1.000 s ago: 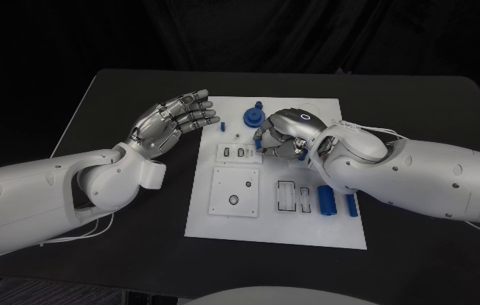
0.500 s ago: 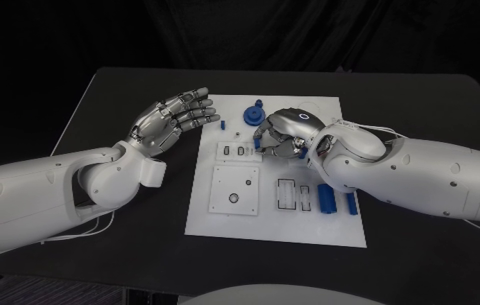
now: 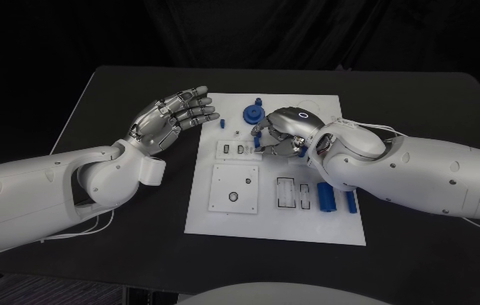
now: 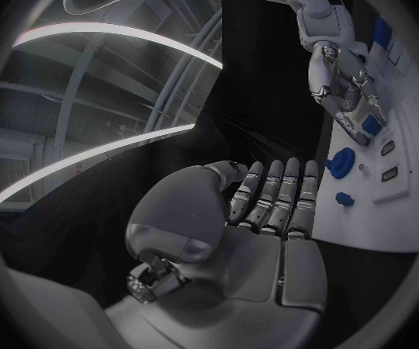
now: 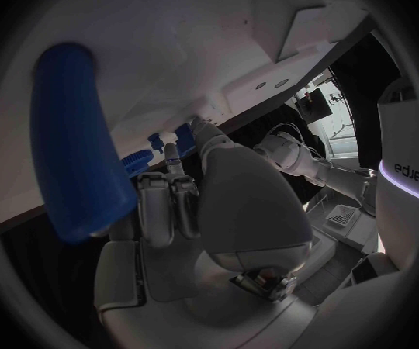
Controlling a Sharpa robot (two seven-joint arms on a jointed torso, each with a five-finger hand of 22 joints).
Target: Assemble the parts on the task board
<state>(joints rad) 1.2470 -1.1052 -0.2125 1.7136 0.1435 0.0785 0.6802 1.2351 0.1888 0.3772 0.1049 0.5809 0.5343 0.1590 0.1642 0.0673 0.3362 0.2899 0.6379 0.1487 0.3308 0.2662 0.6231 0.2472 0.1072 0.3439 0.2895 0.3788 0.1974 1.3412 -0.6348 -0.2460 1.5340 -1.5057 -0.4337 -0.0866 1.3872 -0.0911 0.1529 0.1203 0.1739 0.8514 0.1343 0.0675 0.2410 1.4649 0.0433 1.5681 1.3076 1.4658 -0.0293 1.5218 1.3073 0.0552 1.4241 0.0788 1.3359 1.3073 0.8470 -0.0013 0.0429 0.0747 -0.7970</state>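
The white task board (image 3: 300, 229) lies mid-table. My right hand (image 3: 283, 133) hovers over its far middle with its fingers curled in, pinching a small blue part (image 3: 257, 139) at their tips; the left wrist view shows that part (image 4: 371, 124) under the same hand (image 4: 337, 85). My left hand (image 3: 172, 119) hangs open beside the board's far left edge, its fingers (image 4: 268, 202) straight and holding nothing. A blue gear-like part (image 3: 250, 116) and a small blue peg (image 3: 222, 125) lie on the board between the two hands. Two blue cylinders (image 3: 326, 197) (image 3: 350, 203) lie near my right forearm.
A raised white square plate (image 3: 235, 190) with a hole sits on the board's left half, and rectangular slots (image 3: 295, 195) lie beside it. One blue cylinder (image 5: 74, 139) looms close in the right wrist view. Black table (image 3: 120, 249) surrounds the board.
My right hand has barely moved. My left hand has barely moved.
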